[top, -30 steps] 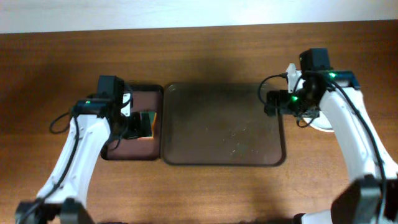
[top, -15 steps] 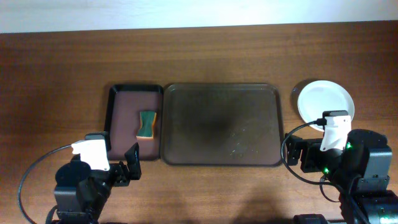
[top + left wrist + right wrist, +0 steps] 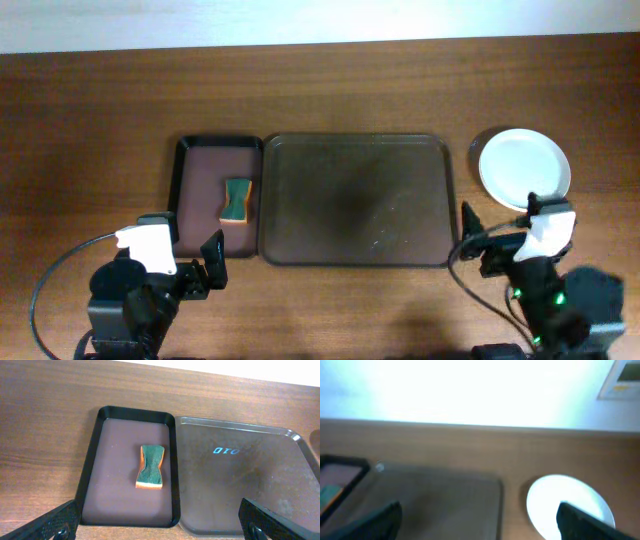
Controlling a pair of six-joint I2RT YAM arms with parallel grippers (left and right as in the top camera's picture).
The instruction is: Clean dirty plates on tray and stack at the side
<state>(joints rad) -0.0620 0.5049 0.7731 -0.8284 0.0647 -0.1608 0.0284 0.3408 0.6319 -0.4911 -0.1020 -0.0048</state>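
Observation:
The large dark brown tray (image 3: pixel 300 240) lies mid-table with nothing on it; it also shows in the left wrist view (image 3: pixel 280 460) and, blurred, in the right wrist view (image 3: pixel 440 500). A white plate (image 3: pixel 524 166) sits on the table right of the tray, with no streaks showing; I cannot tell how many are stacked there. It shows in the right wrist view (image 3: pixel 555 497) too. My left gripper (image 3: pixel 203 270) (image 3: pixel 160 530) is open and empty at the front edge. My right gripper (image 3: pixel 482 245) (image 3: pixel 480 527) is open and empty at the front right.
A narrower black-rimmed tray (image 3: pixel 184 200) (image 3: pixel 90 470) sits left of the brown tray and holds a green and orange sponge (image 3: pixel 236 200) (image 3: pixel 151 466). Bare wooden table surrounds both trays.
Both arms pulled back from over the trays to the table's front edge. The sponge and the white plate are now uncovered. In the last half second the right arm drew back a little further.

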